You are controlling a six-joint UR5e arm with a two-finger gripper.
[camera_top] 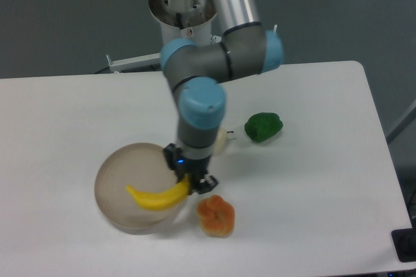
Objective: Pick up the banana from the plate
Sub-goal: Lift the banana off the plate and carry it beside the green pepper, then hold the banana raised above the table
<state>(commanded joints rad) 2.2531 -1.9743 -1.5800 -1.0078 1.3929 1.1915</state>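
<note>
The bright yellow curved banana (158, 196) is over the right half of the round beige plate (120, 183), its right end up at the plate's right rim. My gripper (193, 183) is right at that right end, with its dark fingers on either side of the tip. It looks closed on the banana's end. The wrist hides the actual contact. The banana is lifted off the plate.
A lumpy orange pepper (216, 215) sits just right of the plate, close below the gripper. A green pepper (263, 127) lies further right. A pale object (224, 139) is partly hidden behind my wrist. The arm's base stands at the table's back edge.
</note>
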